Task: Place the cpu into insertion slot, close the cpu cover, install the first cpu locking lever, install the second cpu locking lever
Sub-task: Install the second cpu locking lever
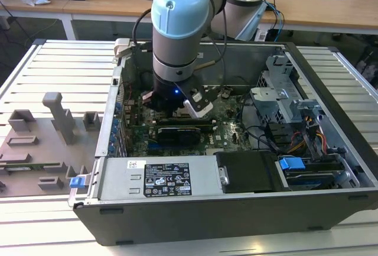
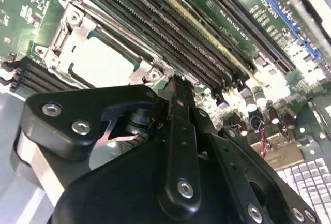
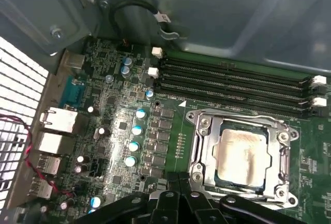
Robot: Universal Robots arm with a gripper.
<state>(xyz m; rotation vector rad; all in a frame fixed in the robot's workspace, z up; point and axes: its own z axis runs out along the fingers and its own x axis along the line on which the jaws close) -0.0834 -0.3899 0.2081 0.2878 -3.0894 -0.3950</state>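
Observation:
The cpu [image 3: 242, 154], a pale silvery square, lies flat in the insertion slot [image 3: 283, 195] on the green motherboard. The cpu cover [image 3: 205, 146], a thin metal frame, lies down around it with the chip showing through its window. In the second wrist view the cpu [image 2: 103, 61] and the cpu cover [image 2: 66, 31] sit just beyond my black gripper [image 2: 175, 81]. The gripper's fingertips meet with nothing between them. It hovers beside the socket's edge, and I cannot tell whether it touches. In the exterior view the gripper [image 1: 177, 111] reaches down inside the open computer case, and the arm hides the socket.
Long black memory slots [image 3: 232, 79] run along one side of the socket. Capacitors [image 3: 135, 131] and rear ports [image 3: 54, 120] stand on the other side. The case wall [image 3: 207, 12] rises close behind. A power supply [image 1: 159, 179], a drive cage [image 1: 283, 102] and cables [image 1: 277, 138] crowd the case.

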